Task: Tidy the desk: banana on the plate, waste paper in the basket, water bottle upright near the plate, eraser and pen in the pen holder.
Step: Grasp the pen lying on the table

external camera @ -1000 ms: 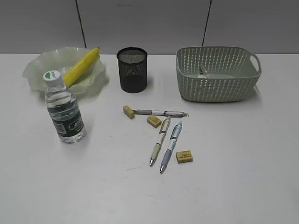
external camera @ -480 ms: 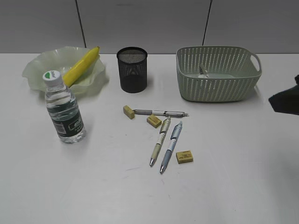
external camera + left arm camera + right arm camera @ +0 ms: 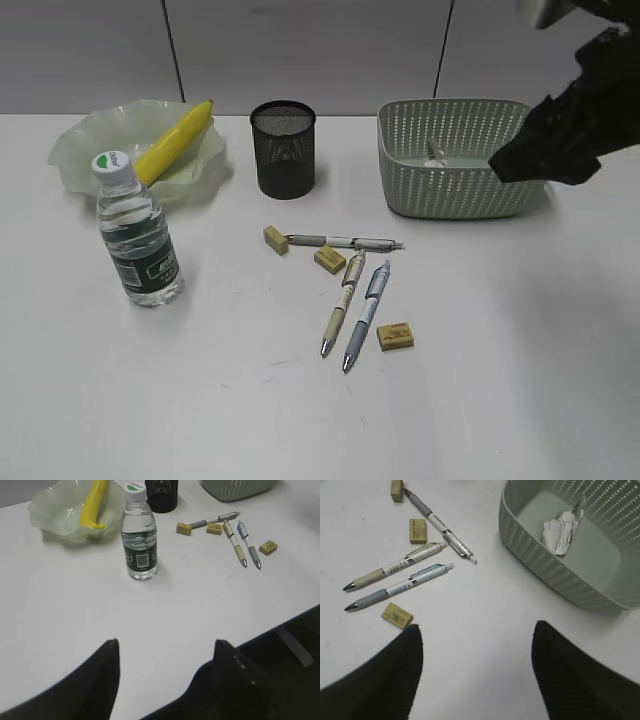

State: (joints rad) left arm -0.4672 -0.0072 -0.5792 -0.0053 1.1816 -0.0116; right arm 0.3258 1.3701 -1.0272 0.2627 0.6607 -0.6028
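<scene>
The banana (image 3: 180, 140) lies in the ruffled green plate (image 3: 85, 150). Beside the plate the water bottle (image 3: 138, 235) stands upright. The black mesh pen holder (image 3: 283, 150) stands at the back centre. Three pens (image 3: 345, 242) (image 3: 342, 303) (image 3: 366, 315) and three erasers (image 3: 276, 239) (image 3: 330, 260) (image 3: 394, 335) lie on the desk (image 3: 480, 380). The waste paper (image 3: 561, 530) lies inside the basket (image 3: 450, 190). My right gripper (image 3: 477, 626) is open and empty, raised by the basket's right end, right of the pens. My left gripper (image 3: 167, 642) is open and empty over the desk's near edge.
In the right wrist view the nearest eraser (image 3: 396, 616) lies just beyond my left fingertip (image 3: 412, 632), with the blue pen (image 3: 400, 587) beside it. The desk's front edge (image 3: 280, 625) drops off below my left gripper. A grey panel wall (image 3: 300, 50) stands behind.
The right arm has come into the exterior view from the right edge and moved in front of the basket's right end. Nothing on the desk has moved.
</scene>
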